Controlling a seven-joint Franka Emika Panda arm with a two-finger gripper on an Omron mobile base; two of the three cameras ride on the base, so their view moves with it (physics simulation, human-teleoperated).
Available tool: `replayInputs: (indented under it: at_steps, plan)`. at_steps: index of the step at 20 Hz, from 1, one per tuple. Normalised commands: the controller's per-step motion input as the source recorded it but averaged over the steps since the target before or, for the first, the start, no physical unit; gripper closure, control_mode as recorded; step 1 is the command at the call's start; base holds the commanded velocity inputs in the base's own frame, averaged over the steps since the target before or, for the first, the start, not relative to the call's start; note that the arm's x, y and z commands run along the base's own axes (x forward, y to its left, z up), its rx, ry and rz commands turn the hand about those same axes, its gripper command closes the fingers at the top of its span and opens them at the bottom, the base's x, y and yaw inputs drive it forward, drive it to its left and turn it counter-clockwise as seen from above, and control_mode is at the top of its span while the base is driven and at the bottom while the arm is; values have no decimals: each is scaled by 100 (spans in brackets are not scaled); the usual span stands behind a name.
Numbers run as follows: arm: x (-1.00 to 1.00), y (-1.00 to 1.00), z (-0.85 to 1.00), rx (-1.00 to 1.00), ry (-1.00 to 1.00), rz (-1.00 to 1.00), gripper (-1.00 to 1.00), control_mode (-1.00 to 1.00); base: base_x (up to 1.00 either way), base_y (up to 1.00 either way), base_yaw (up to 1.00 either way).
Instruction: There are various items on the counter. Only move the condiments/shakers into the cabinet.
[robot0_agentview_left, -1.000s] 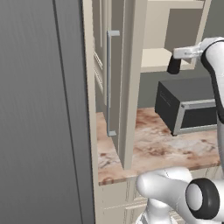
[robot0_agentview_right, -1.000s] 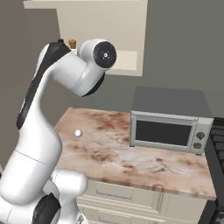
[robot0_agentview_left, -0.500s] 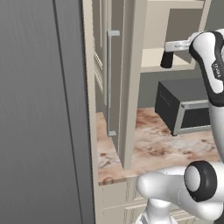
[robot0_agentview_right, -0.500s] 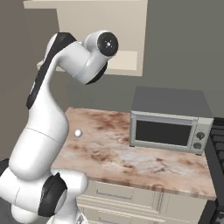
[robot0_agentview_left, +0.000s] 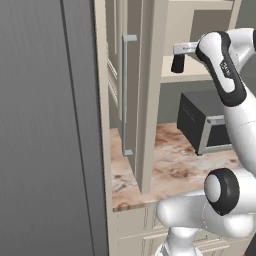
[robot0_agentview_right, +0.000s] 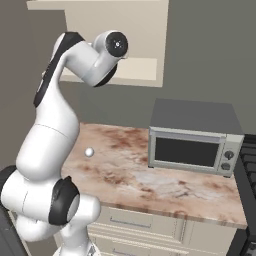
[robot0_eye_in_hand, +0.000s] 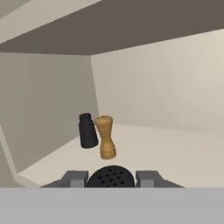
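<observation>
My gripper (robot0_eye_in_hand: 111, 179) is shut on a black shaker (robot0_eye_in_hand: 111, 176) whose perforated round top shows between the two fingers (robot0_eye_in_hand: 75, 178). In the left base view the gripper (robot0_agentview_left: 179, 52) holds this black shaker (robot0_agentview_left: 177, 65) just above the cabinet shelf (robot0_agentview_left: 192, 76). Deeper in the cream cabinet (robot0_eye_in_hand: 166, 87), a second black shaker (robot0_eye_in_hand: 87, 130) and a golden-tan shaker (robot0_eye_in_hand: 106, 137) stand upright side by side on the shelf floor, ahead of the hand and slightly left. The cabinet door (robot0_agentview_left: 146, 100) stands open. The marbled counter (robot0_agentview_right: 125, 172) lies below.
A dark grey microwave (robot0_agentview_right: 192, 142) sits on the counter's right, under the shelf (robot0_agentview_right: 135, 70). A small white ball (robot0_agentview_right: 89, 152) lies on the counter near my arm. The open door's long grey bar handle (robot0_agentview_left: 125, 95) hangs left of the gripper. A tall grey panel (robot0_agentview_left: 45, 125) stands at far left.
The hand has carried the black shaker leftward, toward the cabinet recess, and the arm's upper links have swung with it. The gripper stayed shut throughout.
</observation>
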Motion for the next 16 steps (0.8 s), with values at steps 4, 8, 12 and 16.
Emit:
replayInputs:
  at_steps: [4, 8, 12, 16]
  plan:
    - [59, 5, 0, 0, 0, -3, 100, -100, 0, 0, 0]
    - [58, 0, 0, 0, 0, -1, 100, -100, 0, 0, 0]
    - [56, 0, -6, 0, 0, 0, 100, -100, 0, 0, 0]
    - [54, 0, -18, 0, 1, 0, 100, -100, 0, 0, 0]
